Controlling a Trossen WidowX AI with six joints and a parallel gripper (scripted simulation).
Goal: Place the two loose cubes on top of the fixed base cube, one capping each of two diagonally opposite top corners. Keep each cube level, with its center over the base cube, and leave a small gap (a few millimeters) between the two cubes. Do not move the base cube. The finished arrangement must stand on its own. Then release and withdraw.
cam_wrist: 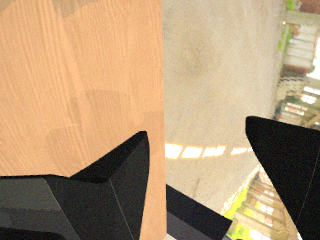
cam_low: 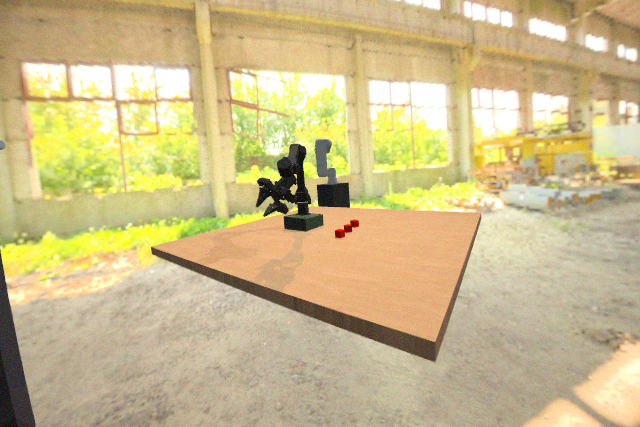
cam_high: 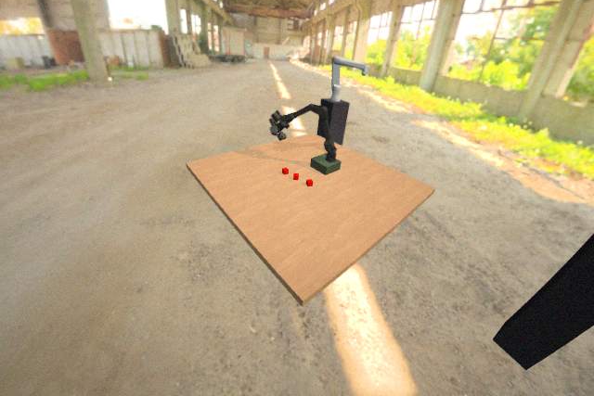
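Sitting apart in a loose row on the table (cam_high: pixel 306 219) (cam_low: pixel 361 267) (cam_wrist: pixel 75 65): three red cubes, middle cube (cam_high: pixel 295 176) (cam_low: pixel 347 228) between the two end ones, cube nearest the green base block (cam_high: pixel 326 164) (cam_low: pixel 303 221) not clear to me. Nothing stacked; can't tell which cube is the fixed base. Gripper (cam_high: pixel 277 125) (cam_low: pixel 270 197) (cam_wrist: pixel 196 131) up in the air, well away from the cubes, fingers parted, nothing between them. Black arm (cam_high: pixel 323 118) (cam_low: pixel 300 174) bent, standing on the green block. Gray arm (cam_high: pixel 335 77) (cam_low: pixel 322 158) on a dark pedestal (cam_high: pixel 342 121) (cam_low: pixel 341 196) behind.
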